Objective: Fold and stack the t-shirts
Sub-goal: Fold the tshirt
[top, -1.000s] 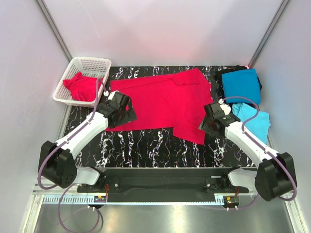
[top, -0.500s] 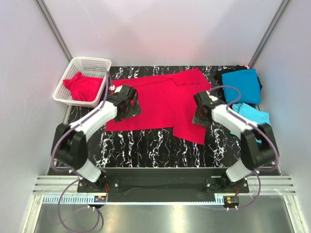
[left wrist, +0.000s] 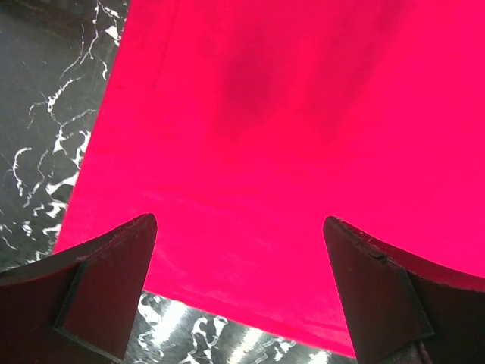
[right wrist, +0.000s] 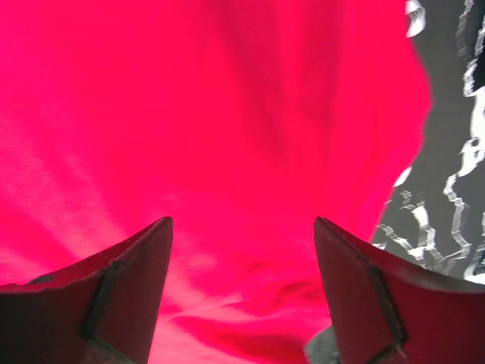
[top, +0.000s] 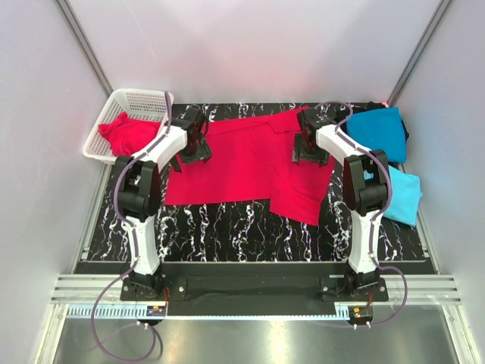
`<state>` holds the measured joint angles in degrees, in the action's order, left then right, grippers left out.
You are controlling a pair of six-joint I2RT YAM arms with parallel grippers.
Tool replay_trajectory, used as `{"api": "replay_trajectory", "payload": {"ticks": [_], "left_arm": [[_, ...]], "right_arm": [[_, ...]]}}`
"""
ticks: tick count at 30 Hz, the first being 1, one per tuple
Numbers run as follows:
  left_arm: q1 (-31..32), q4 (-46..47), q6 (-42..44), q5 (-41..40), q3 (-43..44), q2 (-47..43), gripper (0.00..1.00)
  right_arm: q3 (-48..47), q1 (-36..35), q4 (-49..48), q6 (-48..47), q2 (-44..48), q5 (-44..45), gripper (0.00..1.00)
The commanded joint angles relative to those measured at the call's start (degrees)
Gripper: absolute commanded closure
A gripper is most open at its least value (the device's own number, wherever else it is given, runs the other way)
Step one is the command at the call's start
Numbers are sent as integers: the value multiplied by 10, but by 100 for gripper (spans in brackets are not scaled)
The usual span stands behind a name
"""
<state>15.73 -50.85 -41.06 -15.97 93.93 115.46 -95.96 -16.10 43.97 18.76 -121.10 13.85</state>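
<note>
From above and behind the arms, the spread red t-shirt (top: 242, 163) lies flat across the middle of the black marbled table (top: 227, 227). One flap reaches toward the near edge on the right, and I can make out no fold in it. The left gripper (top: 194, 142) hangs over its far-left part and the right gripper (top: 309, 144) over its far-right part, near a sleeve. At the far right corner a teal-blue t-shirt (top: 377, 133) sits folded into a rectangle. A sky-blue t-shirt (top: 403, 196) lies just nearer, looser in outline and beside it rather than squarely on top (whether their edges overlap I cannot tell). A white mesh basket (top: 144, 97) at the far left holds a bunched red t-shirt (top: 125, 135). Seen from the left wrist, the fingers (left wrist: 106, 288) stand wide apart with nothing between them, above smooth red cloth and its straight edge, with bare table beyond. Seen from the right wrist, the fingers (right wrist: 121, 296) are likewise parted and grip nothing, over rumpled red cloth close to its edge. My judgement is that the task is about half done. The two blue shirts look dealt with, but the spread one awaits folding, the basket one must come out and be folded, and no proper stack is built yet.
</note>
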Motion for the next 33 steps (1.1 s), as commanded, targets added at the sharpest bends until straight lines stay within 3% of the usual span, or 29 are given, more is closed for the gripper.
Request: {"api": "replay_trajectory", "payload": {"ticks": [1,8,18,33], "left_arm": [[-2,-45,17,-9,37,44,1],[-3,-38,12,-4,4,40,1],[-1,-30,9,-14,-45,-1,1],[22,22,-42,-9,-202,-22,1]], "right_arm": [[-40,4,53,-48,-14,1,16],[-13,6,44,-48,-9,-29,17],[163,5,-48,-3,72,-122,21],[273,-1,-23,57,149,21,25]]}}
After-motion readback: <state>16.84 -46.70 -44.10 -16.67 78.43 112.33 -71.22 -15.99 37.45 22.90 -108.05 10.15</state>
